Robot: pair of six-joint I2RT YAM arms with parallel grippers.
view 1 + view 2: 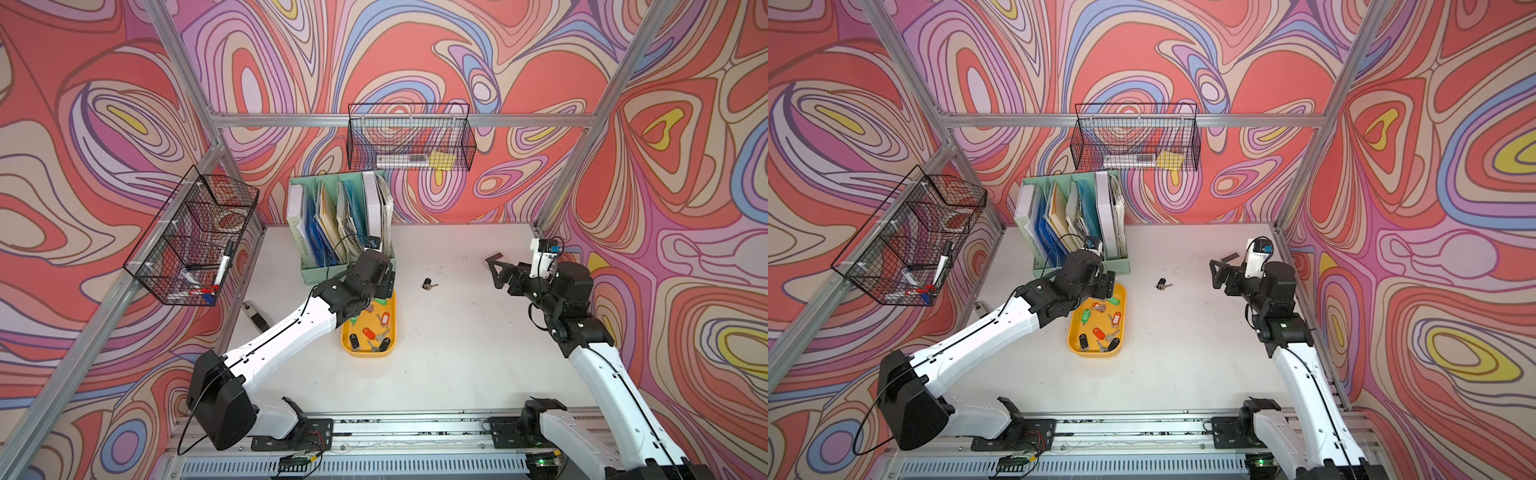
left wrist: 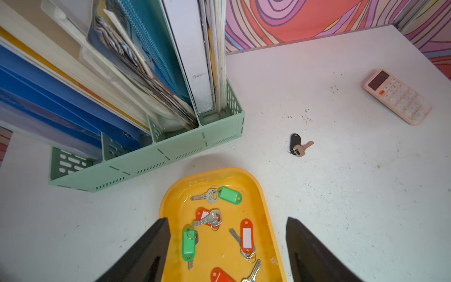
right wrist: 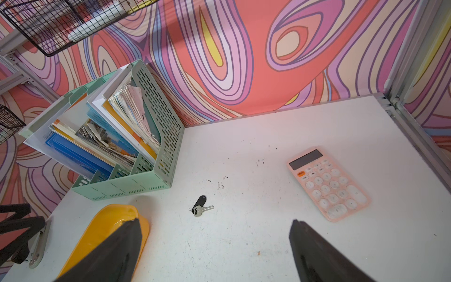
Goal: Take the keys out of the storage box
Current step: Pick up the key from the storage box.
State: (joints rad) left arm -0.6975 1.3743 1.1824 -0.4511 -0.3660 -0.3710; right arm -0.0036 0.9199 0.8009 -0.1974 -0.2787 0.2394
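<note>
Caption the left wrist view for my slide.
Open left hand over the yellow storage box of tagged keys; one black-tagged key lies outside on the table.

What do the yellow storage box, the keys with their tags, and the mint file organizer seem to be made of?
Storage box: likely glossy moulded plastic, given its soft sheen and rounded rim. Keys: silvery metal, with bright glints on the blades. Tags: apparently smooth coloured plastic, red-orange, green and black. File organizer: matte mint plastic, shown by moulded slots.
</note>
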